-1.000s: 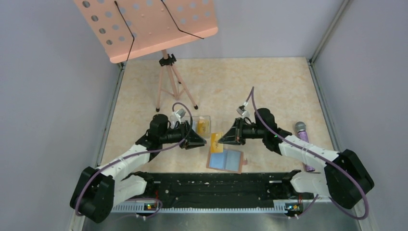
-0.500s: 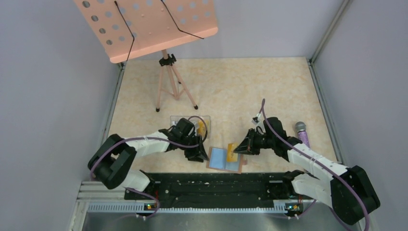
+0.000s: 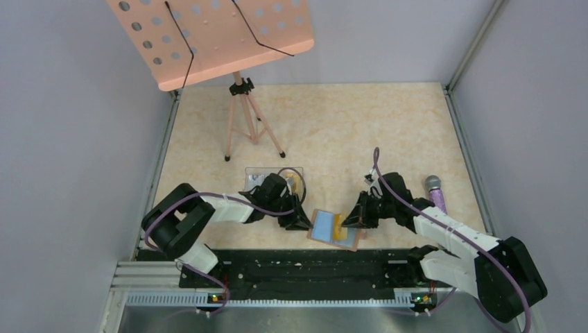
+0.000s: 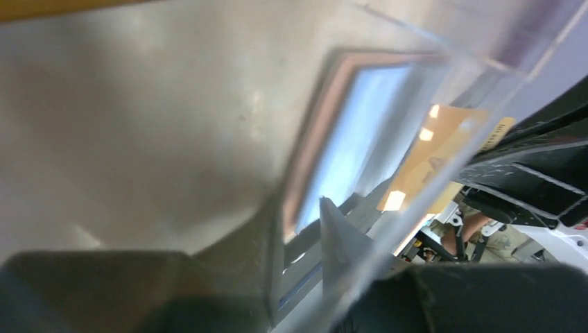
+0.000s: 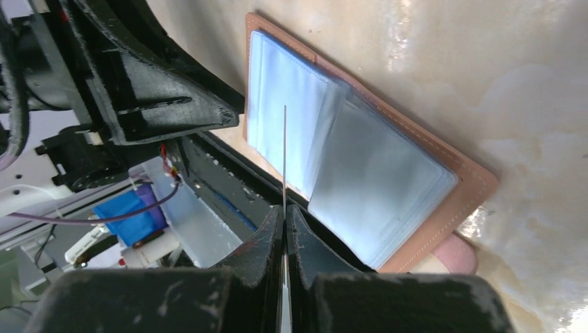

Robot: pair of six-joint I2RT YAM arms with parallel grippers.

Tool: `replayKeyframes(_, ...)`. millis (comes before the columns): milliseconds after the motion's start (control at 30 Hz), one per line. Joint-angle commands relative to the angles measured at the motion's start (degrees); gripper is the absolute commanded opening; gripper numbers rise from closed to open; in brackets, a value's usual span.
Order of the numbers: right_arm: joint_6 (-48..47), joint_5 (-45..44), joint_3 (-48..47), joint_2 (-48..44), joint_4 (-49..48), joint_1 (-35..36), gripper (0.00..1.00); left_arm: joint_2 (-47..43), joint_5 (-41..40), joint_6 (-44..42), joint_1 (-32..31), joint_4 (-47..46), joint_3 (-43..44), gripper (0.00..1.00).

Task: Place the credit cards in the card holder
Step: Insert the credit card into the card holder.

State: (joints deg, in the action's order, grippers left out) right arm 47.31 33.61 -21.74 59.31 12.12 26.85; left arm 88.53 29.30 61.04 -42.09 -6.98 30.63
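The beige worktop [image 3: 360,125] carries a pink music stand [image 3: 208,41] at the far left, a clear box [image 3: 263,173] left of centre and a purple microphone [image 3: 435,191] at the right. Both arms reach toward the near middle. There the card holder [image 3: 323,225] lies open on the worktop, bluish inner faces up.

The left gripper [image 3: 299,220] sits at the holder's left edge. Its wrist view is too blurred to tell whether its jaws stand apart or pinch that edge. The right gripper [image 5: 284,208] has its jaws closed on one yellow credit card [image 3: 339,225], held edge-on over the open faces with its free edge toward the pockets.

The card looks light, stiff and slick. It is best pinched across its flat faces near one short end, as here, so most of its length is free to slide in. The holder seems soft and light and would likely skid or fold under a push, so its outer edge probably needs pinning while the card enters a pocket mouth.
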Motion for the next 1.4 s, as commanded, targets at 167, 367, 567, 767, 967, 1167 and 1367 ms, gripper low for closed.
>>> replayKeyframes(167,-6.65,-5.05,-4.37,1.19,7.89,-0.82,0.00,3.82,2.55,6.32,-3.61,-9.72,-0.35,0.22)
replayKeyframes(367,-5.00,-6.32,-3.01,-0.68,9.28,-0.91,0.00,1.13,-2.08,3.48,-5.25,-2.13,0.59,0.26)
replayKeyframes(567,-2.70,-2.38,0.37,-0.36,2.28,-0.92,0.00,-1.37,-4.75,1.32,-5.46,3.19,0.73,0.26)
replayKeyframes(767,0.41,1.84,2.99,2.78,-7.85,-0.85,0.00,-1.60,-4.76,1.31,-5.56,3.40,-0.24,0.25)
replayKeyframes(967,-0.84,2.39,1.22,7.41,-10.02,-0.92,0.00,-2.66,-6.40,-0.79,-5.66,7.54,0.80,0.25)
replayKeyframes(1167,-4.78,3.38,-3.40,14.48,-9.88,-0.89,0.00,-2.15,-6.36,-1.37,-5.77,9.10,0.99,0.25)
replayKeyframes(1367,-7.74,5.48,-7.73,20.03,-9.37,-0.79,0.00,-2.10,-6.18,-1.32,-6.12,9.11,0.87,0.20)
